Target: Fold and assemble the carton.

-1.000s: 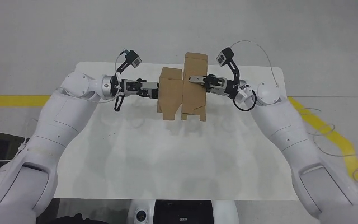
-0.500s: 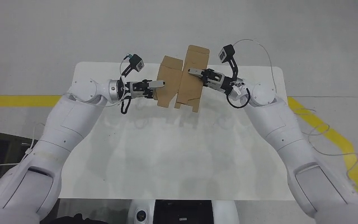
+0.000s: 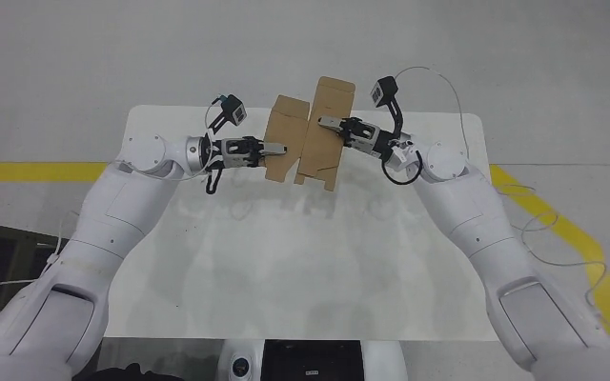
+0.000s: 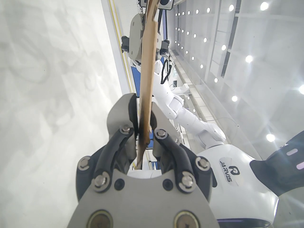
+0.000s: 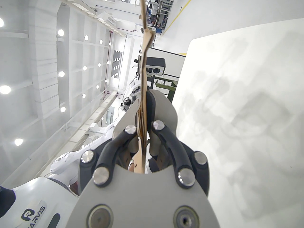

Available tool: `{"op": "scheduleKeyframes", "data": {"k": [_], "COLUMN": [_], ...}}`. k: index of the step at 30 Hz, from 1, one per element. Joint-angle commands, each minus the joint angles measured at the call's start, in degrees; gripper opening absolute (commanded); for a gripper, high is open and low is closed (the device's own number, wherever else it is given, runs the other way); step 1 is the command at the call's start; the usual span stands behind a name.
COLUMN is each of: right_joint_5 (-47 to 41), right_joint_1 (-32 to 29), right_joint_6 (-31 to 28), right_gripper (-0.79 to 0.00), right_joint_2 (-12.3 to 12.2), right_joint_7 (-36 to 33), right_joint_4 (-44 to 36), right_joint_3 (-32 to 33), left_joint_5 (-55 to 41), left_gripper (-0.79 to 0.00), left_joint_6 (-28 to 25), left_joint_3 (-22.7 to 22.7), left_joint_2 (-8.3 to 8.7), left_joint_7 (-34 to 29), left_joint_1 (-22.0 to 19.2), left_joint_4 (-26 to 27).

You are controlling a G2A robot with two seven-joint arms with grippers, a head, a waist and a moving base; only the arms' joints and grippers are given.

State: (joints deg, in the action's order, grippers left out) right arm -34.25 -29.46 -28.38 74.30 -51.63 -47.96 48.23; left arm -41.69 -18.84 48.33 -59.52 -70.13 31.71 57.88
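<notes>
The carton (image 3: 319,162) is a flattened piece of brown cardboard held up off the white counter (image 3: 286,267), over its far part, between the two arms. From the top it shows as two long panels side by side, the right one reaching a little farther out than the left, and both slanted rather than square to the counter's edge. The left gripper (image 3: 276,149) is closing around the carton's left edge about halfway along that panel. In the left wrist view this gripper (image 4: 142,117) has its fingers on either side of the board, still a little open, and the carton (image 4: 148,67) is seen edge-on as a thin strip running away from it, with the counter (image 4: 47,72) to one side. The right gripper (image 3: 324,122) is clamped on the right panel near its upper half. In the right wrist view this gripper (image 5: 143,112) pinches the layered edge, and the carton (image 5: 144,46), slightly bent, rises away from it with the counter (image 5: 237,96) beside. A yellow line (image 3: 38,171) crosses the floor beyond the counter's sides.
</notes>
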Motion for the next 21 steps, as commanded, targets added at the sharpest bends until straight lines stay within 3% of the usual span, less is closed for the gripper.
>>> {"op": "scheduleKeyframes", "data": {"k": [1, 2, 3, 11, 17, 21], "right_joint_5": [0.3, 0.4, 0.5, -2.5, -3.4, -2.1], "right_joint_1": [0.0, -0.1, -0.1, 0.3, 1.6, 2.1], "right_joint_6": [0.0, 0.0, 0.1, -4.3, -6.5, -5.8], "right_gripper": [-0.748, -0.443, 0.000, 0.000, 0.000, 0.000], "right_joint_2": [0.0, 0.1, 0.1, -0.3, -1.1, -1.6], "right_joint_7": [-0.1, -0.3, -0.8, -8.8, -16.8, -18.5], "right_joint_4": [0.0, -0.1, -0.2, 1.8, 6.1, 6.5], "right_joint_3": [0.3, 0.5, 0.6, 3.7, 6.1, 6.4], "left_joint_5": [0.2, 0.2, 0.3, 2.7, 3.0, 2.6], "left_gripper": [-0.785, -0.785, -0.785, -0.785, -0.785, -0.785], "left_joint_6": [0.6, 1.0, 1.3, 1.9, -0.5, 1.1], "left_joint_3": [0.2, 0.3, 0.4, 0.9, 1.3, 1.2], "left_joint_2": [-0.10, -0.16, -0.22, -0.51, -0.80, -0.93], "left_joint_7": [-0.5, -0.7, -0.8, -5.7, -13.6, -16.4], "left_joint_1": [-0.1, -0.1, -0.2, -2.2, -4.8, -5.7], "left_joint_4": [-0.2, -0.3, -0.5, -3.4, -6.5, -5.6]}}
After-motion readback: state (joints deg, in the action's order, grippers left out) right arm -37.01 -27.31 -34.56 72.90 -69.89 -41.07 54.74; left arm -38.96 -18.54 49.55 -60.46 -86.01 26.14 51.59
